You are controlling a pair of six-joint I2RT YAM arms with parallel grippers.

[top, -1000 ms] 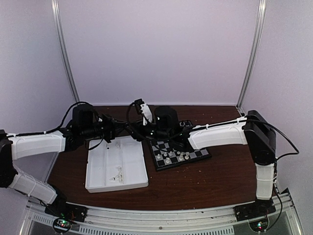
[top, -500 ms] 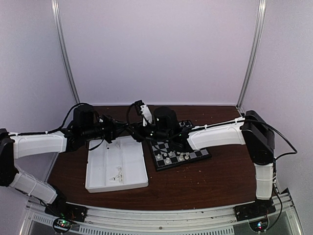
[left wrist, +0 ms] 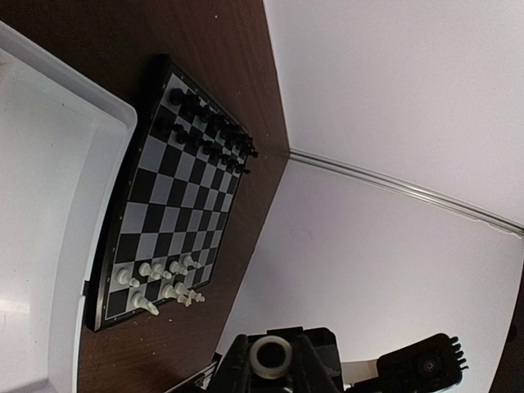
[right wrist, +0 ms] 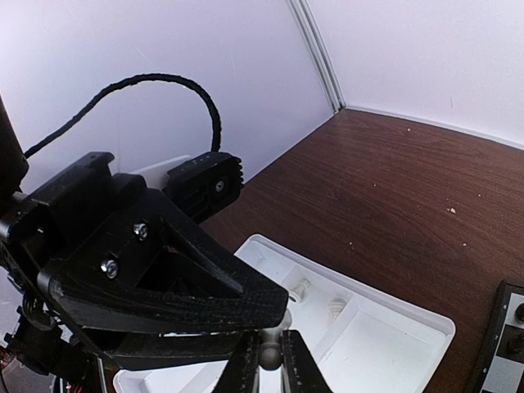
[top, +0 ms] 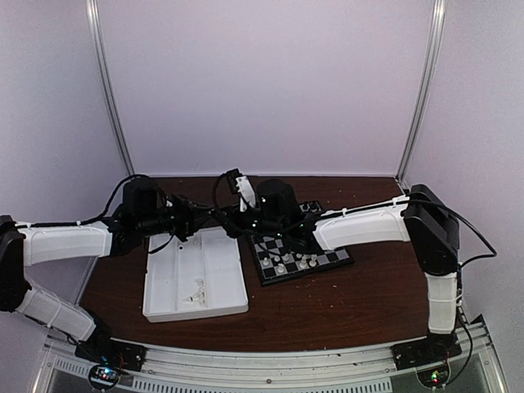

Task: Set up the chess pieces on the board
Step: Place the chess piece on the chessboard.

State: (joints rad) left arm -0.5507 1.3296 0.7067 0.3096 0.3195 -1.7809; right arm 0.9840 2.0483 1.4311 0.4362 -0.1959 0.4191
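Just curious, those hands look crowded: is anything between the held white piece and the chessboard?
Nothing visible does. The left hand grips the white piece over the tray, the right hand closing on it; the board lies alongside, middle squares bare.

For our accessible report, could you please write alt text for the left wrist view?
A chessboard lies on a dark table, black pieces lining one end and a few white pieces at the other. A white tray lies beside it.
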